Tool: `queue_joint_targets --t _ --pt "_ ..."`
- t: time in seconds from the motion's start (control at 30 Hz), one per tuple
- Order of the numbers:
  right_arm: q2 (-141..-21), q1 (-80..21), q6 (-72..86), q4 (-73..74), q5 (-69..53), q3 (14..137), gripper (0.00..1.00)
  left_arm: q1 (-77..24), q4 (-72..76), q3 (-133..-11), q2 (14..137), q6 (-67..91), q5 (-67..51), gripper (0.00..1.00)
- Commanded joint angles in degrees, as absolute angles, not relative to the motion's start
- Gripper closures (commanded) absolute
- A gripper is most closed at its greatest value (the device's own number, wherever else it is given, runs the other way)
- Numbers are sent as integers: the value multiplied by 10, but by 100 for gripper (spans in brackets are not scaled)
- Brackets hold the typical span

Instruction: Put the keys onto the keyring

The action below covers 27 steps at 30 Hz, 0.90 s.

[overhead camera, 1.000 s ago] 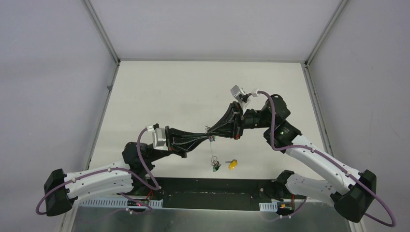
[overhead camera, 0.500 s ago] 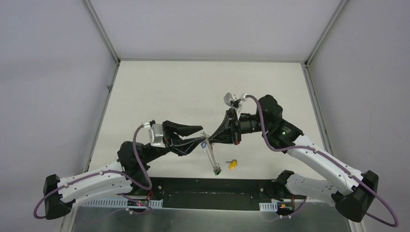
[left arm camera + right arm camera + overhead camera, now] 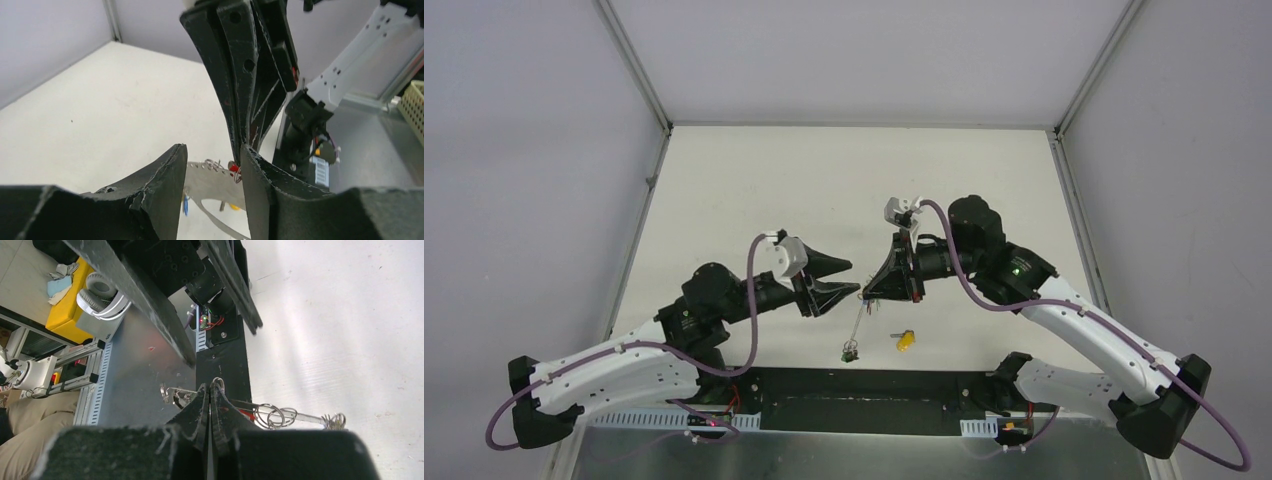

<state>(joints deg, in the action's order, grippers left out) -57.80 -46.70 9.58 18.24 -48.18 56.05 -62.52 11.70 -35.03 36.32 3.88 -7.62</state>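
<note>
My right gripper [image 3: 864,293] is shut on the top of the keyring [image 3: 857,322], a thin grey metal band that hangs from it above the table. Small keys [image 3: 850,351] dangle at its low end. In the right wrist view the shut gripper [image 3: 210,390] pinches the keyring [image 3: 300,416], which runs off to the right with small wire rings on it. My left gripper [image 3: 854,278] is open, just left of the right one. In the left wrist view the keyring [image 3: 215,180] lies beyond the open gripper [image 3: 212,150], untouched. A yellow-headed key [image 3: 905,340] lies on the table.
The black base strip [image 3: 854,385] runs along the near table edge, just below the hanging keys. Grey walls with metal frame posts [image 3: 634,70] enclose the white table [image 3: 854,180] on three sides. A mesh basket [image 3: 412,105] stands off the table beyond the right arm's base.
My left gripper has opened and let go of the keyring. The right gripper has come down and left with the ring, whose hanging end swung left.
</note>
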Motion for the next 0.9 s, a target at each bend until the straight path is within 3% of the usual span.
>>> queue_joint_targets --t 0.0,0.4,0.57,0.87 --pt "-577 -468 77 178 -485 595 100 -622 4 -410 401 -4 -138 56" --pt "-575 -468 73 178 -501 596 100 -622 -63 -437 425 -47 -192 61" --pt "-577 -468 74 174 -509 597 100 -622 -65 -434 422 -47 -189 70" --pt "-582 -468 77 170 -513 598 100 -621 -40 -441 455 -46 -211 75"
